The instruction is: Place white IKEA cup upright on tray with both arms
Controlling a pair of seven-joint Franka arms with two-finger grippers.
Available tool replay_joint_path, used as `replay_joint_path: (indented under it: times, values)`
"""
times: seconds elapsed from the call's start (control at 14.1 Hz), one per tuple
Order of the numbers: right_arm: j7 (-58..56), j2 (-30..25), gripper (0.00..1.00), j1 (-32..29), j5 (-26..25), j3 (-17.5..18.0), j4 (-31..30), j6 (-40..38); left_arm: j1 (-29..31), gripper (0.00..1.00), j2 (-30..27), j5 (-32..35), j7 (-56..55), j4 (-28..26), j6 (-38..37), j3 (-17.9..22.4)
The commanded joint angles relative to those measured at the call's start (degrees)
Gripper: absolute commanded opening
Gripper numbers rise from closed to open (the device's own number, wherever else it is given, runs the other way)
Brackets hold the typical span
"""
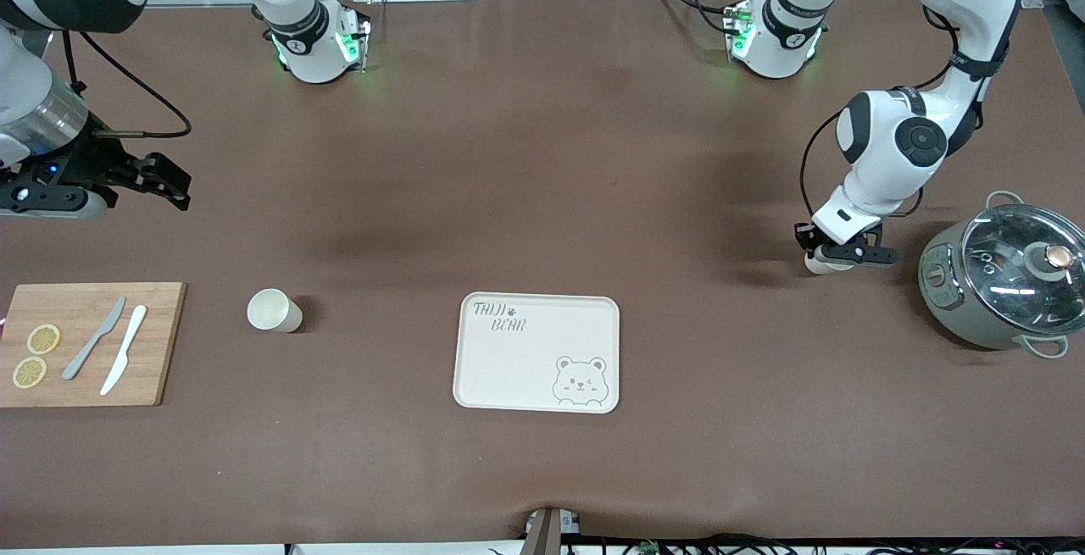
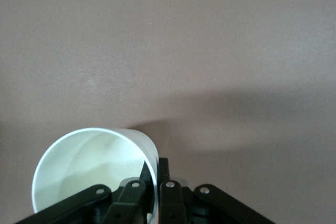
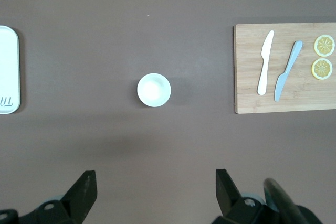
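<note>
The cream bear tray lies flat at the table's middle, near the front camera; its edge shows in the right wrist view. My left gripper is low over the table between the tray and the pot, shut on the rim of a white cup, one finger inside and one outside; the cup opens toward the wrist camera. A second white cup stands upright between the cutting board and the tray; it also shows in the right wrist view. My right gripper is open and empty, high over the table.
A wooden cutting board with two knives and two lemon slices lies at the right arm's end, also in the right wrist view. A grey pot with a glass lid stands at the left arm's end, close to my left gripper.
</note>
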Motion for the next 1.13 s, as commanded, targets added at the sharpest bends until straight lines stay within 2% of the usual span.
replay_joint_path:
  times: [0.0,0.21,0.57,0.64,0.85,1.06]
  values:
    - [1.4,-0.4,1.00,0.7,-1.0,0.4,-0.8,0.3,0.3,0.00,-0.7,0.9,-1.1,0.6,0.1,-0.4]
    - [1.4,-0.2,1.00,0.3,-1.1,0.3,-0.8,-0.7,-0.2,0.00,-2.0,0.8,-1.9,3.6,-2.7,-0.7]
    - [1.6,-0.1,1.00,0.1,-0.2,0.3,-1.0,-0.4,-0.2,0.00,-3.8,0.8,-7.4,12.0,-14.6,-5.6]
    - [1.7,-0.1,1.00,0.1,0.7,0.3,-0.9,-0.3,-0.2,0.00,-3.9,0.8,-8.7,14.2,-17.4,-6.7]
    - [1.6,-0.2,1.00,-2.9,7.7,0.0,-0.8,0.3,-0.4,0.00,-3.5,1.3,-12.7,20.9,-25.5,-9.7]
    - [1.2,-0.2,1.00,-3.3,7.9,-0.1,-0.8,0.3,-2.6,0.00,-1.9,2.2,-17.9,26.5,-29.6,-11.2]
